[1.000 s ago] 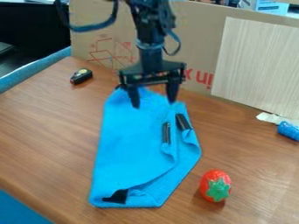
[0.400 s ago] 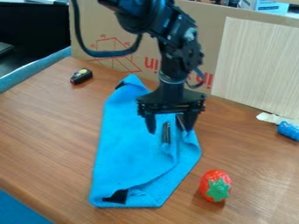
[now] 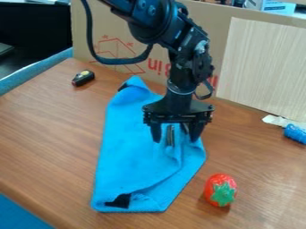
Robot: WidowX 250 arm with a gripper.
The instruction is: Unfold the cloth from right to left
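Find the blue cloth (image 3: 122, 143) folded on the bench (image 3: 53, 134), mid-scene. See the fingers (image 3: 156, 133) parted above its right side, around the dark strip (image 3: 171, 135); cannot tell whether touching. Best sink low, pinch only the loose upper layer (image 3: 143, 167), lift slightly, then draw left slowly, without dragging the lower layer (image 3: 166, 192).

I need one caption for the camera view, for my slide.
Open tool at a partly folded blue cloth, with a red strawberry nearby on the table.
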